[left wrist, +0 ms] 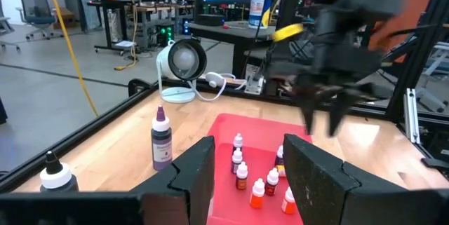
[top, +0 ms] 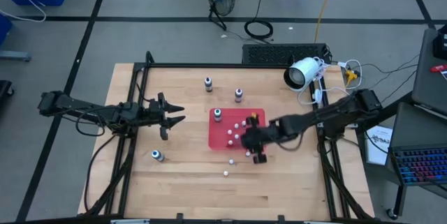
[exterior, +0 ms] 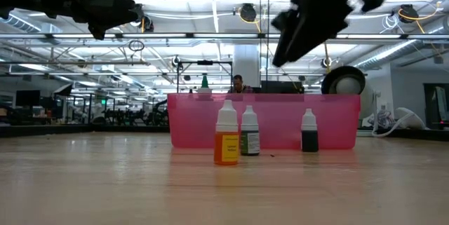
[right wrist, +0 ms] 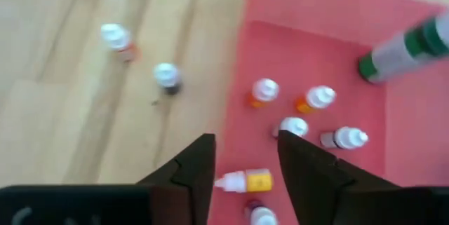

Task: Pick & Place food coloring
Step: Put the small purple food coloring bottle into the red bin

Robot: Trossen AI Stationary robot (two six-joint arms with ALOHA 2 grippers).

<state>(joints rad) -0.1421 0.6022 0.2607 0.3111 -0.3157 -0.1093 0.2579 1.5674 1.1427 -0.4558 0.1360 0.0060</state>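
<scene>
Food coloring [right wrist: 245,181] lies tipped near red tray [right wrist: 316,43] edge—right hand [right wrist: 245,156] parted above.

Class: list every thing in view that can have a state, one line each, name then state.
Left gripper, open, empty, above the table.
Right gripper, open, empty, over the tray.
Tray, holding several bottles.
Yellow bottle, lying on its side in the tray.
Orange bottle, upright on the table, outside tray.
Purple bottle, upright, capped.

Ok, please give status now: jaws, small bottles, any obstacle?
Right gripper over red tray, jaws open, empty. Yellow bottle lying below. Left gripper waiting aside.
</scene>
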